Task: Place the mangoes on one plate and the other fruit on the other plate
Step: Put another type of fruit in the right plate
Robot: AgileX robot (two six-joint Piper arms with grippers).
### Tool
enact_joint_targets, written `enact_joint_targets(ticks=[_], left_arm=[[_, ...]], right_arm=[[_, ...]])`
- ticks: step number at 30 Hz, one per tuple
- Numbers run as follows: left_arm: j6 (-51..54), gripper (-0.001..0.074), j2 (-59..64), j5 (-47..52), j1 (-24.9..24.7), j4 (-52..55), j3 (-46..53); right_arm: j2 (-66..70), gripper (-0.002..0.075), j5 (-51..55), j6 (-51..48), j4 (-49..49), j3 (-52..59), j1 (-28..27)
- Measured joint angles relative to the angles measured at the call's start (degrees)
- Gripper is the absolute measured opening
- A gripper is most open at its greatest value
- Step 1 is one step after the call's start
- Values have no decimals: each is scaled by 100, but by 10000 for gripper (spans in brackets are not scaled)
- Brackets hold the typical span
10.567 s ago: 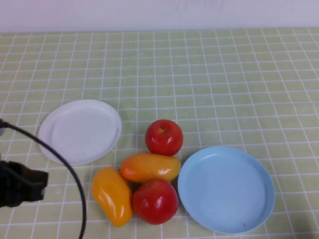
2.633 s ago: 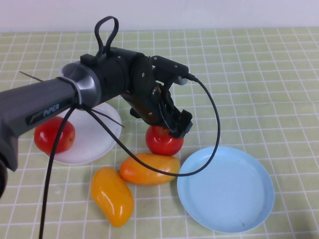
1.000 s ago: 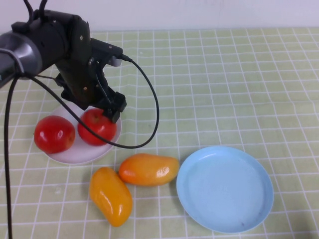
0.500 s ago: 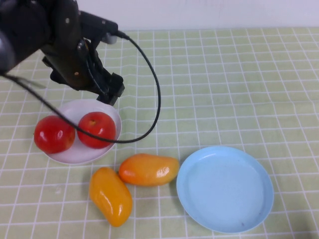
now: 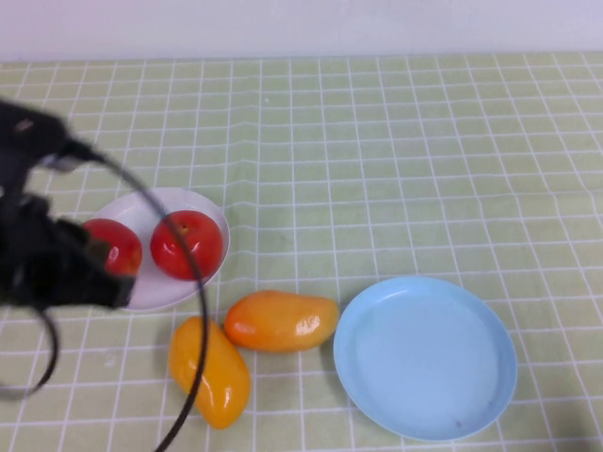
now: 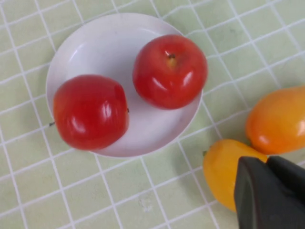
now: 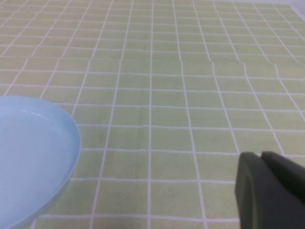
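Note:
Two round red fruits (image 5: pixel 187 245) (image 6: pixel 169 70) (image 6: pixel 90 110) lie side by side on the white plate (image 5: pixel 141 212) (image 6: pixel 95 47). In the high view the left one (image 5: pixel 117 247) is partly hidden by my blurred left arm. Two orange-yellow mangoes (image 5: pixel 281 320) (image 5: pixel 209 370) lie on the cloth between the plates, touching. The light blue plate (image 5: pixel 426 356) (image 7: pixel 28 143) holds nothing. My left gripper (image 6: pixel 265 163) hangs shut and holding nothing above the left side of the table. My right gripper (image 7: pixel 261 159) is shut, holding nothing, over bare cloth beside the blue plate; the high view does not show it.
A green checked cloth (image 5: pixel 396 160) covers the whole table up to a white wall at the back. My left arm's black cable (image 5: pixel 193 311) loops across the cloth and over the near mango.
My left arm has drawn back from over the white plate toward the near left edge. The second red fruit stays on the white plate beside the first.

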Motion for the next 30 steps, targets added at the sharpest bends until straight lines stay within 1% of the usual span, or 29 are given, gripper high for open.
enact_joint_targets(ticks=[4,8,14,19,24,28,30], left_arm=[[-266,5,-1301,-288,0,0,792],[-464,4,-2366,-312,0,0,1342],[-541,4,-3326,225,0,0,1560],[-565,4,-3626,91,0,67,1564],[-565,4,-3690,-868,0,355,1885],[-481,4,-3776,-2098,0,585,2511],[-261,4,-3897,-2727,141,560,2905]], right_arm=[[0,-16,0,0,0,0,0],[0,-16,0,0,0,0,0],[0,-16,0,0,0,0,0],[0,-16,0,0,0,0,0],[0,-15,0,0,0,0,0],[0,-16,0,0,0,0,0],[0,-15,0,0,0,0,0]])
